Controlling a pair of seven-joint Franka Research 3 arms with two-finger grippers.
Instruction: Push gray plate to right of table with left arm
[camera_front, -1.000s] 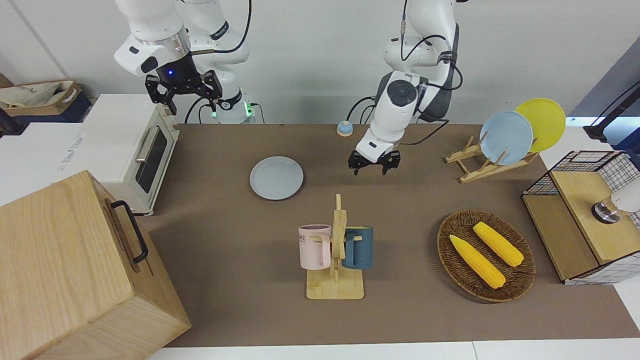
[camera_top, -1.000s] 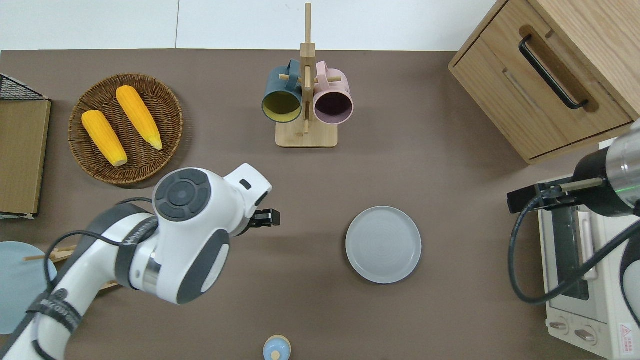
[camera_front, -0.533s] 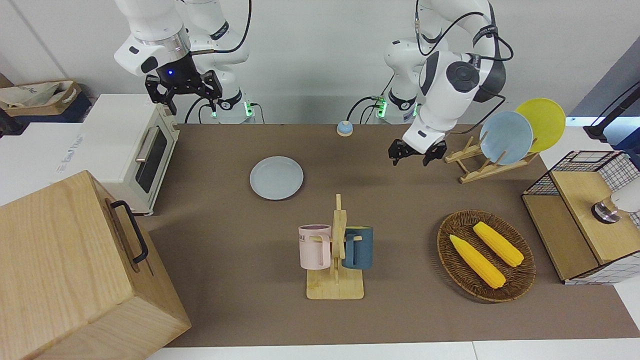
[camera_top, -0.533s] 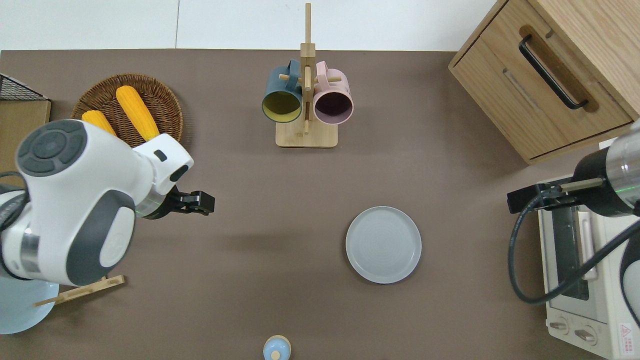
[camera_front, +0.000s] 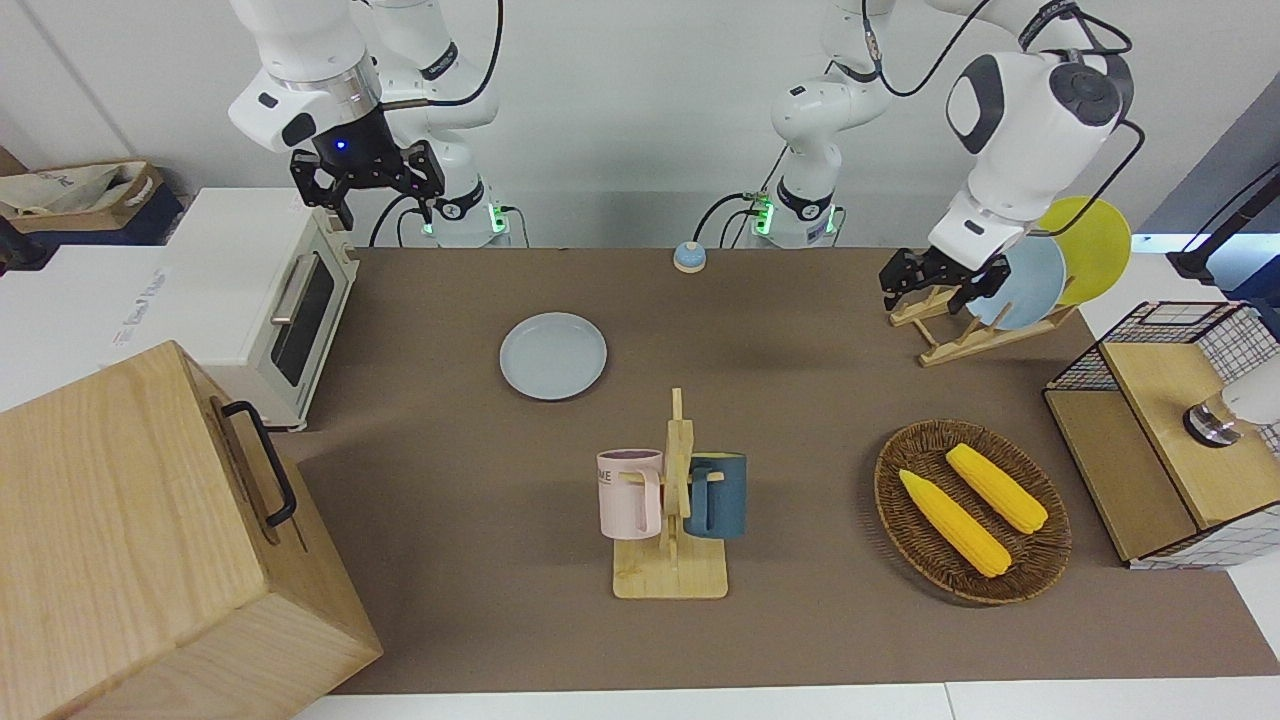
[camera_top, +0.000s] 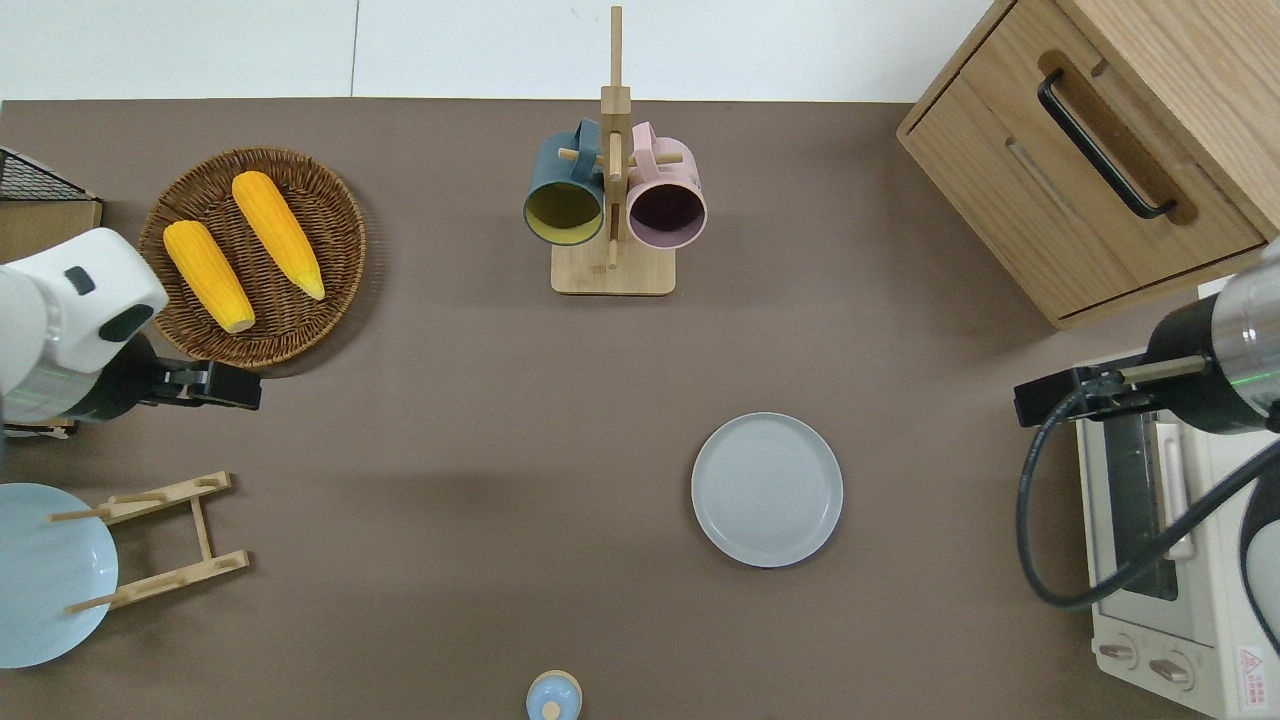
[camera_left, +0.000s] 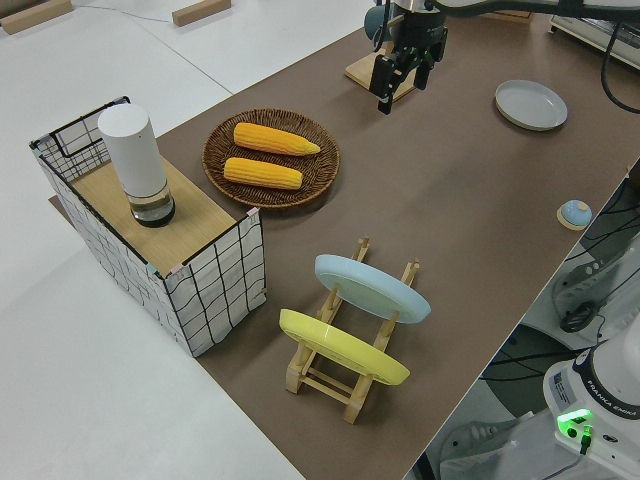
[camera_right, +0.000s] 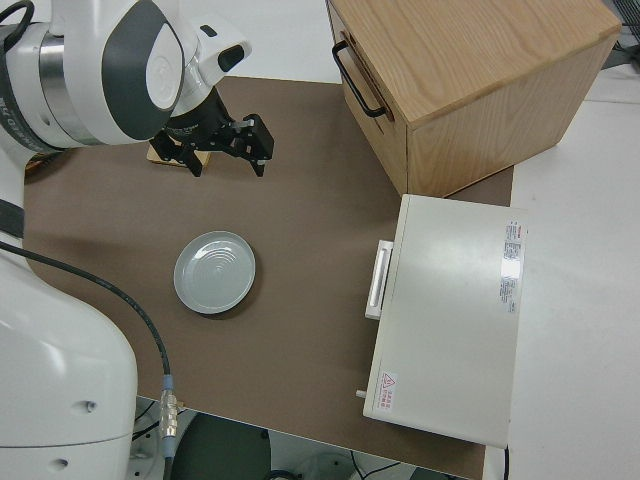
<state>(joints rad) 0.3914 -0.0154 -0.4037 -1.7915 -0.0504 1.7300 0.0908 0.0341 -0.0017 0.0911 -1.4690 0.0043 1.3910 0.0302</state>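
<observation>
The gray plate lies flat on the brown table, toward the right arm's end, nearer to the robots than the mug rack and well apart from the white toaster oven. The left arm's hand, empty with its fingers spread, hangs over bare table at the left arm's end, just beside the rim of the wicker basket of corn and well apart from the plate. The right arm is parked, its hand open and holding nothing.

The plate looks stiff, light and smooth-bottomed, so it should slide easily on the matte surface; it may be breakable, so a gentle, steady shove suits it better than a knock. No grasp seems needed. The low rim on the side facing the left arm's end looks like the place to press, with the fingers set low against it and in line with the plate's middle. An off-centre push would likely spin the plate or let it slip aside.
</observation>
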